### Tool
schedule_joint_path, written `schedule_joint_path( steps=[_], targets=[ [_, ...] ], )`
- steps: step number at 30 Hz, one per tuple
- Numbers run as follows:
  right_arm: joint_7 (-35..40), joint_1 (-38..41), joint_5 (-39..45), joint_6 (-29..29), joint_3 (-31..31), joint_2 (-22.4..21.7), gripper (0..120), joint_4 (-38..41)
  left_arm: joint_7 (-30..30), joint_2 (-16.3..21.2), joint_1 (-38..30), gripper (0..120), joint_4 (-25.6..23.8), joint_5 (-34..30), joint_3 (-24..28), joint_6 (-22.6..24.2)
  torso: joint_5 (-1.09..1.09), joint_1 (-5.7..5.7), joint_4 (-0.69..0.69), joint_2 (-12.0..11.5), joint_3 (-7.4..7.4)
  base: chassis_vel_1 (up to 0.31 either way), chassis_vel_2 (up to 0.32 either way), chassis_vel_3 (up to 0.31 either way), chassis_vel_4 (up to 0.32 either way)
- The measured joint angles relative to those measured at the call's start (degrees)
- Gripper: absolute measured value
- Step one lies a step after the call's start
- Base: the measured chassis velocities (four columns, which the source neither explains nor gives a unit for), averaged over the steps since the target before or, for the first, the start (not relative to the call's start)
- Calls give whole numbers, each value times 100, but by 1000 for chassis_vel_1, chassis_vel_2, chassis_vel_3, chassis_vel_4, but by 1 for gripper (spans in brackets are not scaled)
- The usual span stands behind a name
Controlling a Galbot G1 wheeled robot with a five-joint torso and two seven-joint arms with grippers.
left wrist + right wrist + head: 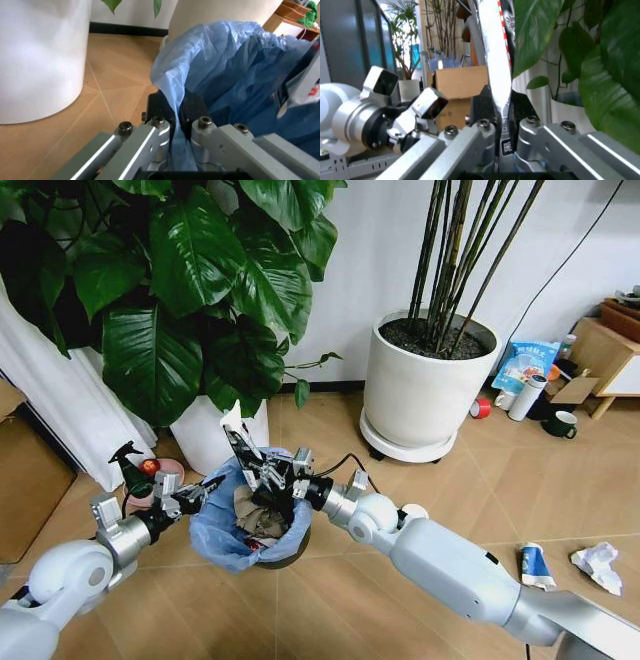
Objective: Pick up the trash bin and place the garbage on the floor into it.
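The trash bin (290, 552), black with a baggy light-blue bag (235, 67), stands on the floor (400, 620) in front of me. My left gripper (207, 492) is shut on the bag-covered rim, seen close up in the left wrist view (178, 112). My right gripper (258, 470) hovers over the bin's mouth, shut on a flat white wrapper (497, 56) with red and black print that sticks up from its fingers. Crumpled brown paper (255, 518) lies inside the bin. A blue-white wrapper (533, 565) and crumpled white paper (598, 565) lie on the floor at the right.
Two large white plant pots stand behind the bin: one with bamboo stalks (430, 385), one under the leafy plant (205, 442). A spray bottle (130, 465) is at the left. A red tape roll (481, 408), white bottle (527, 397) and mug (562, 423) sit by wooden furniture (610, 350).
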Motion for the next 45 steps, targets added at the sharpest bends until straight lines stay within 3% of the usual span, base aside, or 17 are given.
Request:
schedule_joint_path(
  steps=[2,4,8,10,17,18,20,22,24,35,45],
  targets=[
    [-1,-2,-16,-1,0,-1,5,-10,0,6,14,0,-5,-3,-6,3,0,0,0,0,0,0,0,0,0],
    [4,3,-30,-12,0,-40,19,-18,0,26,40,0,-7,-9,-38,6,1,0,2,0,0,0,0,0,0],
    [10,19,-32,-20,0,-95,27,-17,1,44,54,0,-8,-19,-69,8,1,0,2,0,0,0,0,0,0],
    [39,19,-20,-58,0,-258,45,94,4,55,60,0,-8,-38,-120,8,2,0,2,0,0,0,0,0,0],
    [84,-108,-28,-82,55,-511,72,364,-12,54,43,0,-15,-68,-151,11,2,0,1,0,0,0,0,0,0],
    [84,-108,-28,-82,55,-511,72,364,-12,54,43,0,-15,-68,-151,11,2,0,1,0,0,0,0,0,0],
    [122,-146,-28,-104,114,-528,84,466,-41,35,38,0,-41,-95,-152,14,2,0,1,0,0,0,0,0,0],
    [136,-147,-28,-117,119,-525,85,488,-44,30,37,0,-45,-94,-152,14,2,-1,1,0,0,0,0,0,0],
    [186,-125,-72,-147,50,-423,97,523,-65,4,32,0,-54,-89,-145,16,2,0,1,0,0,0,0,0,0],
    [362,-27,-78,-178,-235,-143,100,457,-80,-5,106,0,-78,-78,-204,21,1,0,2,0,0,0,0,0,0],
    [484,-16,85,-233,-7,-470,100,846,-69,32,160,0,-51,-71,-287,22,2,0,1,0,0,0,0,0,0]
  ],
)
